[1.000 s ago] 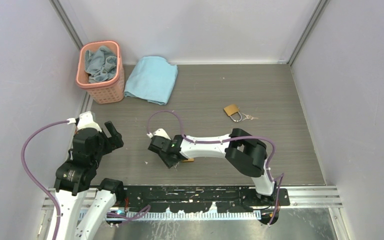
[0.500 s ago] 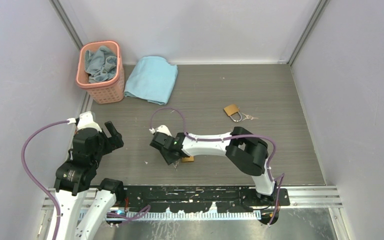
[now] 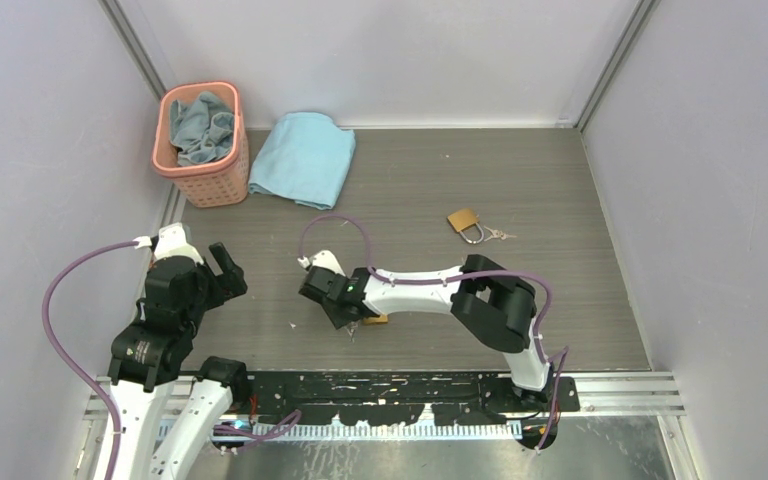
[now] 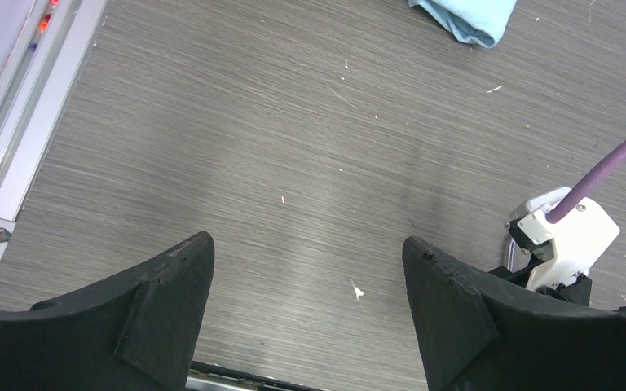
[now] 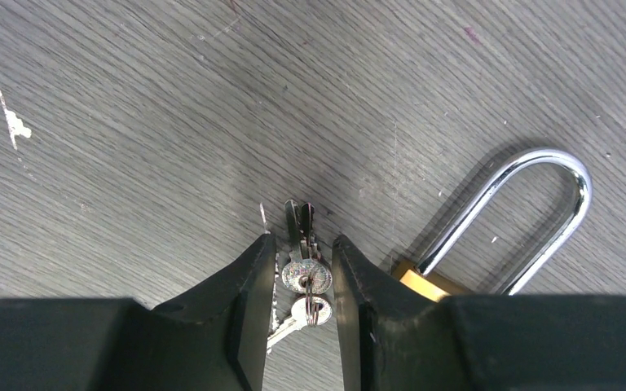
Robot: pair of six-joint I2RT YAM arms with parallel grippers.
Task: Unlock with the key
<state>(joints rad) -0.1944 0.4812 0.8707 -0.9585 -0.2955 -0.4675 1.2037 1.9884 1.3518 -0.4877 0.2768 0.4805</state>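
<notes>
In the right wrist view a small bunch of silver keys on a ring lies on the grey wooden table. My right gripper has its two fingers closing on either side of the key heads. Just right of it lies a brass padlock with its steel shackle pointing away. In the top view the right gripper is low over the table, with the padlock's brass edge beside it. My left gripper is open and empty above bare table.
A second brass padlock with keys lies at the middle right. A pink basket holding a cloth and a folded blue towel are at the back left. Purple walls close in the back and both sides.
My right gripper has shifted slightly to the right and away over the keys during the first half second, then stayed put. The left arm has not moved.
</notes>
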